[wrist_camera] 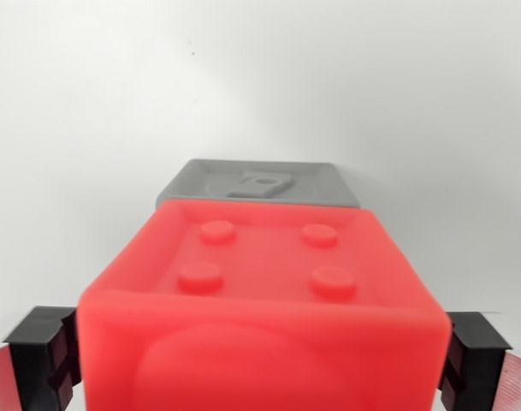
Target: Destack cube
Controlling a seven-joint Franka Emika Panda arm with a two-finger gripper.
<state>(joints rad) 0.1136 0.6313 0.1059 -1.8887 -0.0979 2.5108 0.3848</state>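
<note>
A glossy red plastic cube (260, 317) with four round studs on its top face fills the lower half of the wrist view, from about 8 o'clock across to 4 o'clock, its near face blurred and bulging with a shallow rounded relief. The tool (260, 355) straddles it: one black ribbed finger pad (44, 355) stands at the cube's side at 8 o'clock and the other black pad (472, 360) at 4 o'clock, both drawn in to the cube's flanks so that no gap shows between pad and plastic; the jaws stand about as wide as the cube, closed upon it as far as can be seen. Behind the red cube, just above centre toward 12 o'clock, lies a grey plastic cube (262, 184) with a recessed top face bearing a raised mark; only its top and a strip of its front edge show, the red cube hiding the rest, so whether the two touch cannot be told. The plain white table (260, 77) spreads around both, from 9 o'clock through 12 to 3 o'clock.
</note>
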